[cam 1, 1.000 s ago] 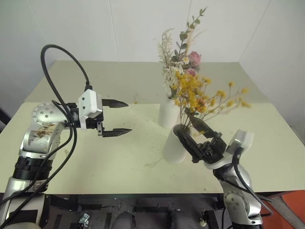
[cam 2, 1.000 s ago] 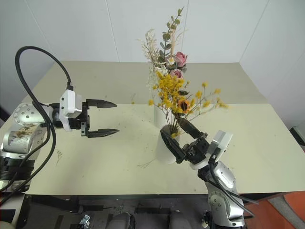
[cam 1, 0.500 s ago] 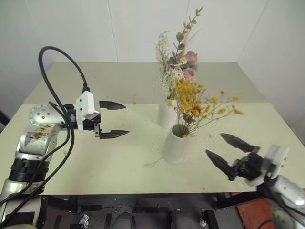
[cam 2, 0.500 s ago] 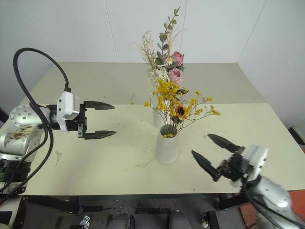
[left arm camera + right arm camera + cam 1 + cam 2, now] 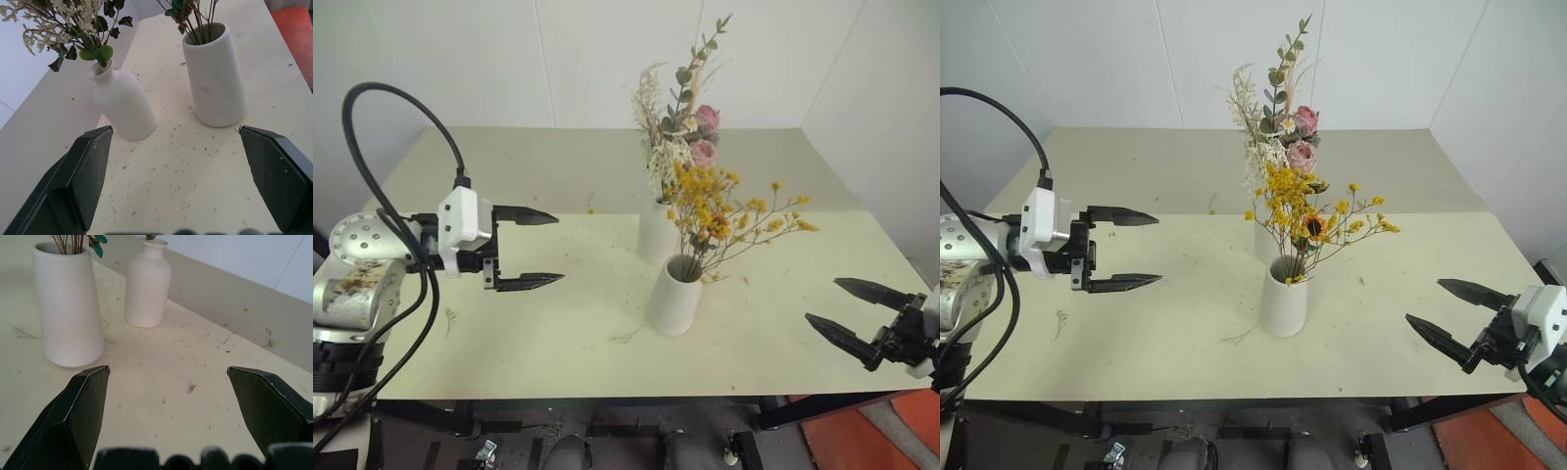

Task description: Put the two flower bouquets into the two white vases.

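Mid-table, the yellow-orange bouquet (image 5: 717,208) stands in the wider cylinder vase (image 5: 673,297). Just behind it the bottle-shaped vase (image 5: 656,231) holds the bouquet of pink roses, green sprigs and cream plumes (image 5: 690,122). My left gripper (image 5: 530,250) hovers open and empty over the table's left side, pointing toward the vases. Over the table's front right corner, well clear of the cylinder vase, my right gripper (image 5: 847,312) is open and empty. Both vases show in the left wrist view, cylinder (image 5: 214,78) and bottle (image 5: 123,104), and in the right wrist view, cylinder (image 5: 67,304) and bottle (image 5: 148,284).
The pale table (image 5: 558,323) is dotted with dried flower crumbs, and a loose twig (image 5: 628,335) lies beside the cylinder vase's base. White walls close in behind and to the right. An orange-red floor patch (image 5: 911,411) shows past the front right corner.
My right gripper has let go beside the cylinder vase and swung far right to the table's corner. The yellow bouquet stays upright in that vase. The left gripper drew back slightly to the left.
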Robot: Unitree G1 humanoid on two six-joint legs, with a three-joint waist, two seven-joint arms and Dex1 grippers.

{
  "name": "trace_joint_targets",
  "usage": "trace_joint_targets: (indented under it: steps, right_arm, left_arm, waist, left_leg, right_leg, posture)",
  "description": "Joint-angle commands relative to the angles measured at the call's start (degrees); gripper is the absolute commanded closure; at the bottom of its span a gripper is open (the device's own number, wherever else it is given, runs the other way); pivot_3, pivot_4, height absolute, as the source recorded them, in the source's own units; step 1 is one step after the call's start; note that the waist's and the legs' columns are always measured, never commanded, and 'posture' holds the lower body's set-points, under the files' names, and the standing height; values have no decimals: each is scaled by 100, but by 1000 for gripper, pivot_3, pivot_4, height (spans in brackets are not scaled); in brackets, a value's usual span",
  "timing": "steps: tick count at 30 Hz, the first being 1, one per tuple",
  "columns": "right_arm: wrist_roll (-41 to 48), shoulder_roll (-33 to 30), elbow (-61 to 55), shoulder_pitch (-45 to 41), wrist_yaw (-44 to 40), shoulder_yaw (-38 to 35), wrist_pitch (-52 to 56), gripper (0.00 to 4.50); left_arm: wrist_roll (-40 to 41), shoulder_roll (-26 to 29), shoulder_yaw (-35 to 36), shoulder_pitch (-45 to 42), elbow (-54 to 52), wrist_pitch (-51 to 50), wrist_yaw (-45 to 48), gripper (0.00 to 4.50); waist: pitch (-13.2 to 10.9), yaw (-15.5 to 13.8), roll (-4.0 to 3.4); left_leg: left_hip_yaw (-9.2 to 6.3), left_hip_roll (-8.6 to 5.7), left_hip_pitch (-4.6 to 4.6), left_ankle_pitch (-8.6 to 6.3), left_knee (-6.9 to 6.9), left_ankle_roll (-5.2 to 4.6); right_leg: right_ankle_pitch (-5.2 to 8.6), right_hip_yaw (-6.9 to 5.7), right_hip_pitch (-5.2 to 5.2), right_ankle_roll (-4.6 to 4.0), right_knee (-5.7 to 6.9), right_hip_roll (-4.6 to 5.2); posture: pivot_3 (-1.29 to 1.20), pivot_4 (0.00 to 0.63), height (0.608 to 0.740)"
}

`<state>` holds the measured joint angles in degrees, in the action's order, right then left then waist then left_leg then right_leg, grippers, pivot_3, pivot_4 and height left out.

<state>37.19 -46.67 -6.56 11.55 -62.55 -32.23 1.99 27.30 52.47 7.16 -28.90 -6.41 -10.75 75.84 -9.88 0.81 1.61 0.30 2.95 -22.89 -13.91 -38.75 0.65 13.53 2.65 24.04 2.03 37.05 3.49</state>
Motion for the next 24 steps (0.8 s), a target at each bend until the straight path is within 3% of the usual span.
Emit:
trace_joint_targets:
  steps: [1, 24]
  right_arm:
    - [138, -159, 99, -189, -119, -268, 105, 13]
    - [-8, -691, 201, -77, -834, -797, 354, 13]
  left_arm:
    - [78, 189, 246, 36, -230, -53, -44, 0]
    - [246, 213, 229, -125, -293, -320, -122, 0]
  waist:
    - [0, 3, 0]
    - [0, 0, 0]
  left_leg:
    - [0, 0, 1, 0, 0, 0]
    - [1, 0, 2, 0, 0, 0]
  right_leg:
    - [0, 0, -1, 0, 0, 0]
    - [1, 0, -2, 1, -1, 0]
  posture:
    - [0, 150, 740]
    - [0, 150, 740]
